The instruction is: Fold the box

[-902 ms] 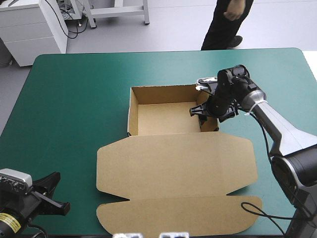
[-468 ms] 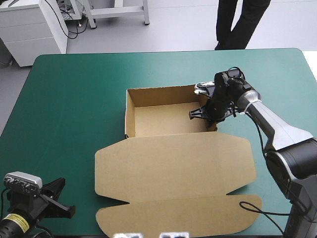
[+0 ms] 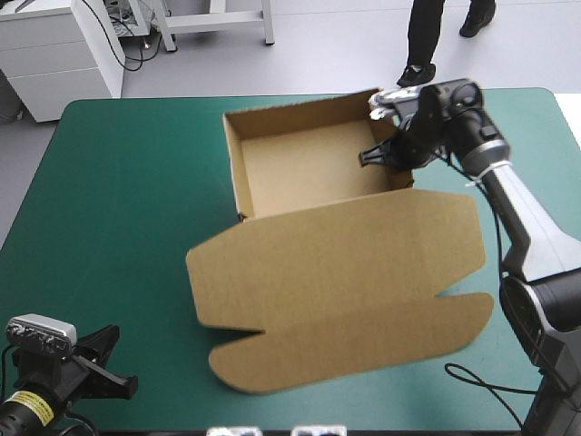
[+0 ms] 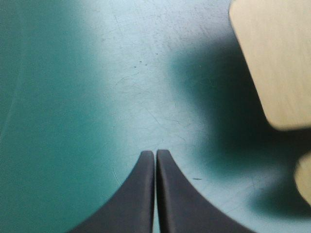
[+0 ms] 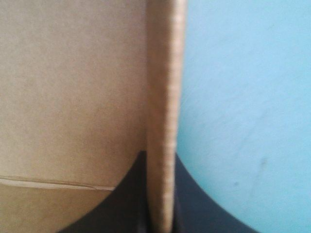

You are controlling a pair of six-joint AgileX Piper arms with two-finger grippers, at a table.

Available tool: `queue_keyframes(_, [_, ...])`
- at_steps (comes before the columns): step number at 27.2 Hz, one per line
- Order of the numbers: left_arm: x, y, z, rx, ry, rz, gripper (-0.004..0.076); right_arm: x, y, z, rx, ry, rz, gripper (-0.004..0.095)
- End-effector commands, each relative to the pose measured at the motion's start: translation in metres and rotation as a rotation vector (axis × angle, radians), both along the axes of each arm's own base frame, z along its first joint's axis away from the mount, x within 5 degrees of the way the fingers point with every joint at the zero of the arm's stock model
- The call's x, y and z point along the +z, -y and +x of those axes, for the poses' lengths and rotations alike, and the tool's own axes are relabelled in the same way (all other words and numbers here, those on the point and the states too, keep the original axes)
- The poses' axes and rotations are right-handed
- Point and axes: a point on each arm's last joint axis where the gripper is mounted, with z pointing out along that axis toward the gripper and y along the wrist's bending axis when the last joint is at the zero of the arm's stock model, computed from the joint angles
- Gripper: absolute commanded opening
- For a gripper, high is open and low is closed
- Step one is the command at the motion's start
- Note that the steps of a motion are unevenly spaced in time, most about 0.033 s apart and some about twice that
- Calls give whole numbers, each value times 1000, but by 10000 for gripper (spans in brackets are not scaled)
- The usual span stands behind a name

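Nearest, at the counter's (image 3: 118, 182) near left corner, the left jaws are pressed together, their black fingers (image 4: 141, 194) meeting in a point over bare teal-green cover. Just ahead and to one side shows a rounded corner of the lid flap (image 4: 272, 58), with a shadow beside it. Beyond, the brown box (image 3: 336, 263) is held up above the counter, skewed to the edges, its lid spread open toward the near edge and its tray (image 3: 309, 168) toward the far side. Farthest, the right jaws clamp the tray's right wall (image 5: 163, 121), one finger (image 5: 199, 204) outside and one inside
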Motion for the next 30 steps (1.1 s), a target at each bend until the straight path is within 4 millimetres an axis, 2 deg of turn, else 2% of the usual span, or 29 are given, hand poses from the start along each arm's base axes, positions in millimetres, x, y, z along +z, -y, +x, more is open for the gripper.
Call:
queue_keyframes(1, [12, 2, 3, -11, 73, -26, -8, 74, 54, -12, -128, 228, 29, -19])
queue_keyframes(4, [12, 2, 3, -11, 73, -26, -8, 88, 101, -10, -245, 283, 6, -19])
queue_keyframes(6, [12, 2, 3, -11, 73, -26, -8, 87, 130, -9, -317, 290, -25, -19])
queue_keyframes(10, [12, 2, 3, -11, 73, -26, -8, 72, 184, -4, -435, 244, -59, -19])
queue_keyframes(13, [12, 2, 3, -11, 73, -26, -8, 52, 214, 4, -495, 191, -65, -19])
queue_keyframes(18, [12, 2, 3, -11, 73, -26, -8, 12, 242, 23, -539, 95, -71, -17])
queue_keyframes(24, [12, 2, 3, -12, 74, -27, -8, -45, 253, 49, -537, -34, -62, 0])
queue_keyframes(26, [12, 2, 3, -12, 74, -27, -8, -62, 253, 57, -529, -71, -35, 112])
queue_keyframes(28, [12, 2, 3, -12, 74, -27, -8, -66, 251, 59, -511, -76, 3, 316])
queue_keyframes(29, [12, 2, 3, -12, 74, -27, -8, -65, 251, 59, -502, -72, 12, 485])
queue_keyframes(30, [12, 2, 3, -12, 74, -27, -8, -64, 251, 59, -503, -71, 5, 549])
